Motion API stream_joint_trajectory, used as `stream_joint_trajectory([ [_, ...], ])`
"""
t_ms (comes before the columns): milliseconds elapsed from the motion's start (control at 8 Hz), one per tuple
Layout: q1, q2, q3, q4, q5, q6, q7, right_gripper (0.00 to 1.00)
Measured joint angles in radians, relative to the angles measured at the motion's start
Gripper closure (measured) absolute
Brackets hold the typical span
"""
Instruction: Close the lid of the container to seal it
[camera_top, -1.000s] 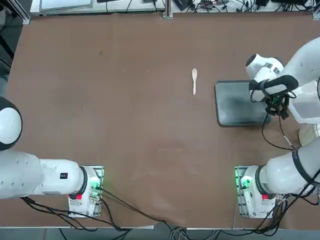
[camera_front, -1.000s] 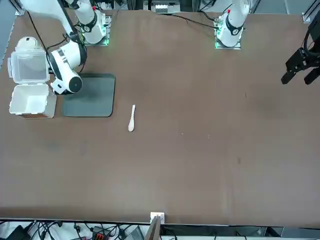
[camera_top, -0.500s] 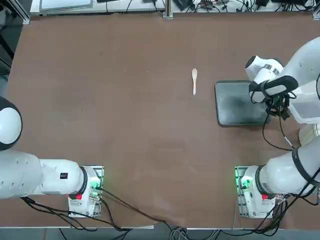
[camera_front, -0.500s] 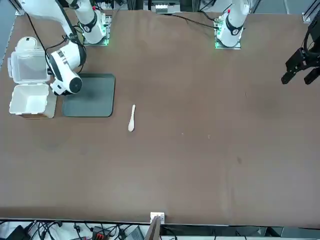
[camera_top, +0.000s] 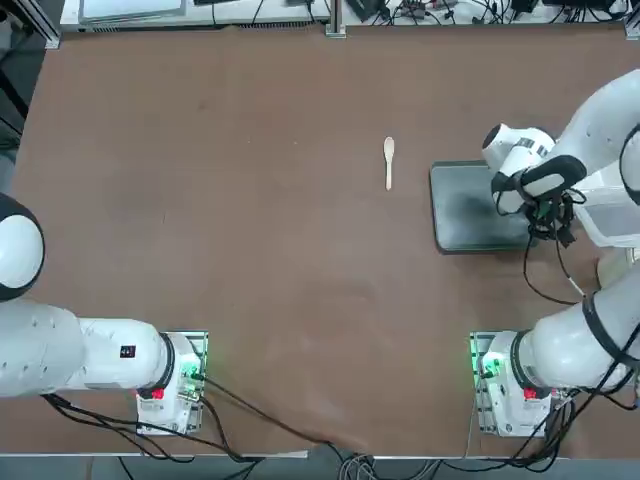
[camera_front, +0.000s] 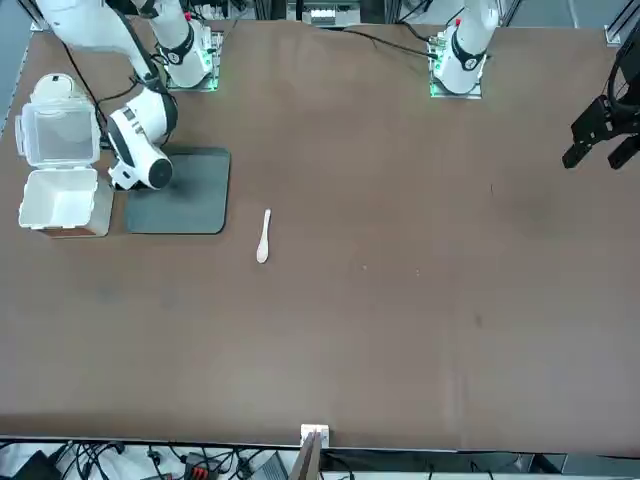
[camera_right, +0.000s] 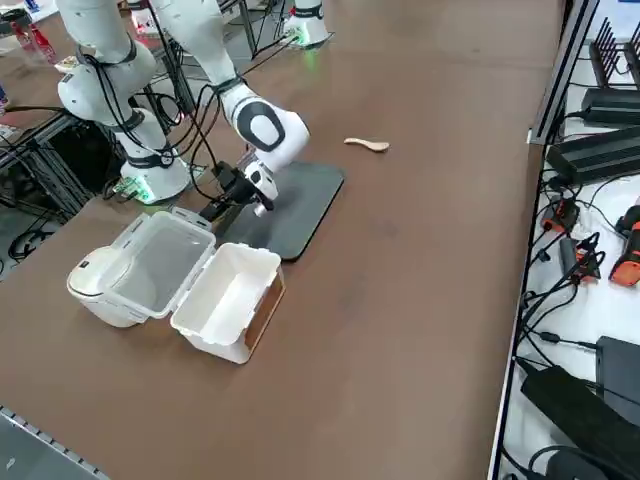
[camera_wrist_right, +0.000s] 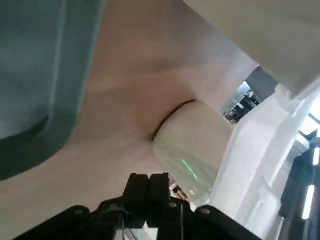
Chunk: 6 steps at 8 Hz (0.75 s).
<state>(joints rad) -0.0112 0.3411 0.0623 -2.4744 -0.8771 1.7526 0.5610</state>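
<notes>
A white plastic box (camera_right: 228, 297) sits open on a brown desk (camera_right: 400, 300), its translucent lid (camera_right: 168, 262) folded back on the hinge and leaning over a round whitish object (camera_right: 100, 285). Just beside the box lies a dark grey square tray (camera_right: 285, 208). The robot's right gripper (camera_wrist_right: 146, 176) hangs near the lid and the tray, its two fingers closed together with nothing between them. A white spoon (camera_right: 367, 144) lies apart, beyond the tray from the box.
</notes>
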Motion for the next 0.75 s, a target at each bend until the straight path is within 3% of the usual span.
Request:
stream_joint_trajectory([
  [750,0.014,0.009,0.001,0.001,-0.096,-0.081,0.063,0.99],
])
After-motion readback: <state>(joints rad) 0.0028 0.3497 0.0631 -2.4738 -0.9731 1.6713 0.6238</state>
